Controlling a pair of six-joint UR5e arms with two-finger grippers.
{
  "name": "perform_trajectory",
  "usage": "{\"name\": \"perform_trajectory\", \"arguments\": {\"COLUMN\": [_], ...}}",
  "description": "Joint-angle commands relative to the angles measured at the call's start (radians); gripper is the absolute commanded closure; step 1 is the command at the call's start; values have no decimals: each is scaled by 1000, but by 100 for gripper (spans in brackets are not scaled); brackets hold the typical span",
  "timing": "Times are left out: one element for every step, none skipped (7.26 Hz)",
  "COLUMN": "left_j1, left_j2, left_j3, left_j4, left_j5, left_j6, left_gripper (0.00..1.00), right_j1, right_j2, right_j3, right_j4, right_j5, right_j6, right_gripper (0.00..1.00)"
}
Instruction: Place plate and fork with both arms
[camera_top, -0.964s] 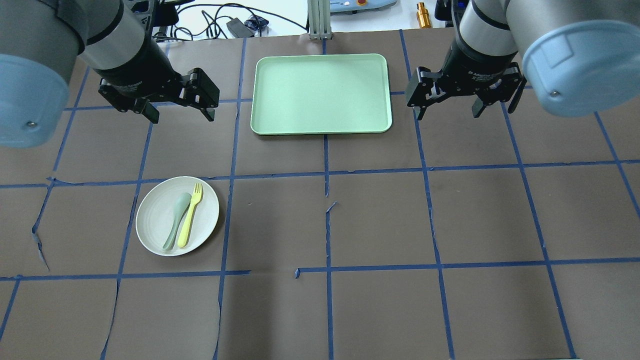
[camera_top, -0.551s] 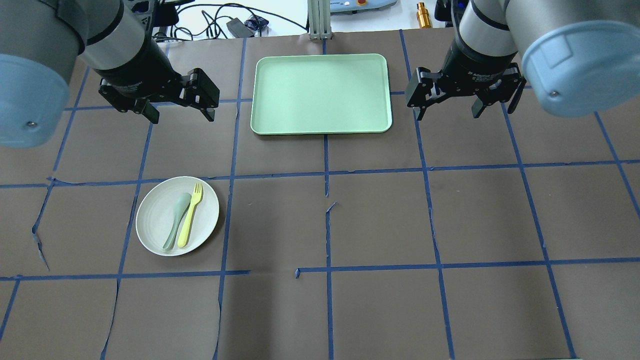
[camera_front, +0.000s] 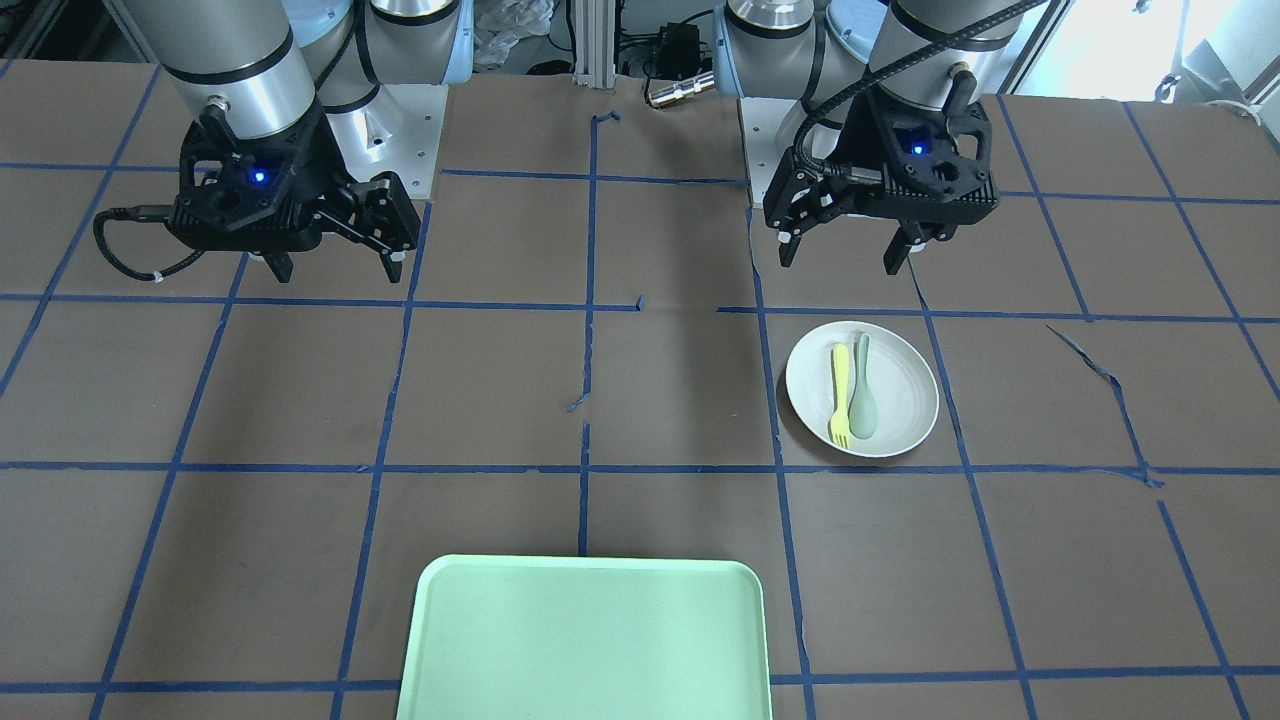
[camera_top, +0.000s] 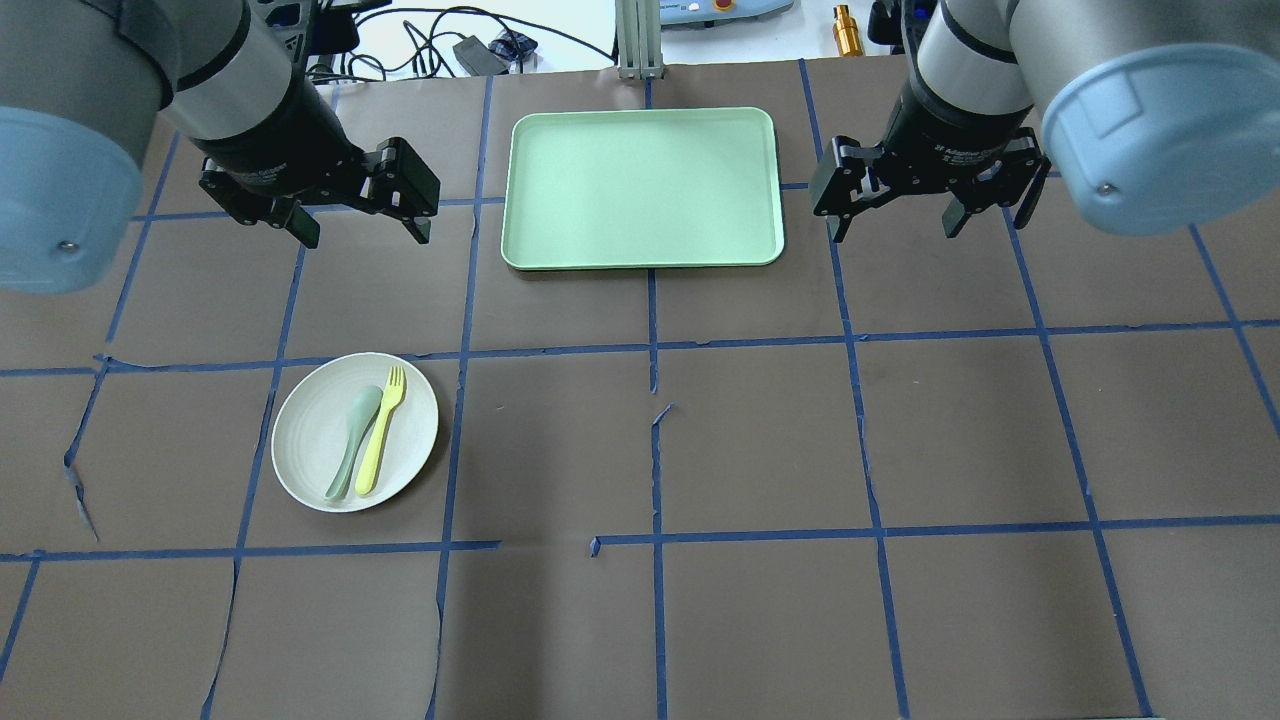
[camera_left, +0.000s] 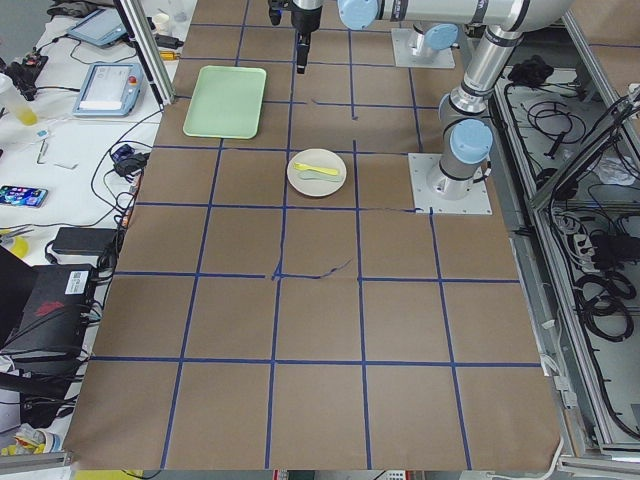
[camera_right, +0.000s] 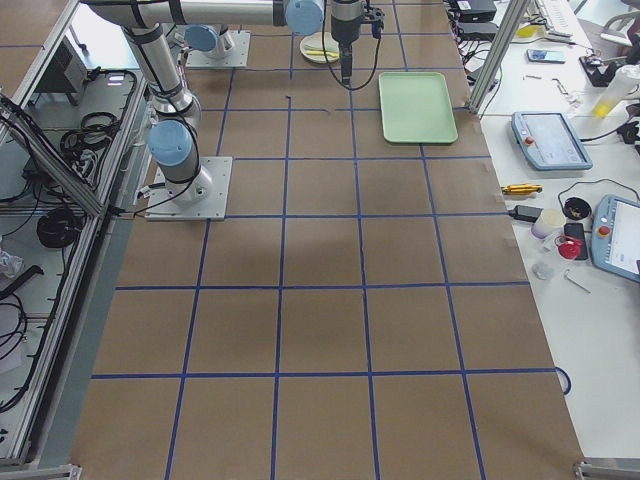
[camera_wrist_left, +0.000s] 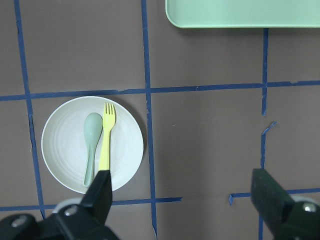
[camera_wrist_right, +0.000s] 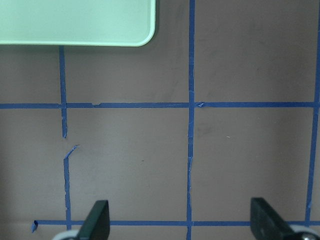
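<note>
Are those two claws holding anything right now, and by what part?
Nothing is held. The left claw and right claw are open and empty; the fork lies on the plate.

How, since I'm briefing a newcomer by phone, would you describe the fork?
On the table, robot's left half, sits a round off-white plate, apart from the mint-green tray. Two utensils lie side by side on it; the fork is the pale-yellow one with tines, not the grey-green spoon.

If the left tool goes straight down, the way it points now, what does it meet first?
Most likely the bare brown table cover beside the plate. The left tool is open and points down; one finger lines up near the plate's rim, but depth is unclear.
</note>
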Motion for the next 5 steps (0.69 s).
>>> {"name": "perform_trajectory", "arguments": {"left_j1": [0,0,0,0,0], "left_j2": [-8,5,-7,2,-2], "left_j3": [-2,1,0,0,-2], "left_j4": [0,0,1,0,-2], "left_j5": [-1,-1,1,16,18], "left_j6": [-1,-1,0,-1,-1], "left_gripper": [0,0,0,0,0], "right_j1": [0,0,0,0,0], "right_j2": [8,10,14,16,16], "right_j3": [-2,1,4,6,6], "right_j4": [0,-6,-35,-37,-37], "right_j5": [1,1,4,4,1], "right_j6": [2,0,2,0,0], "right_gripper": [0,0,0,0,0]}}
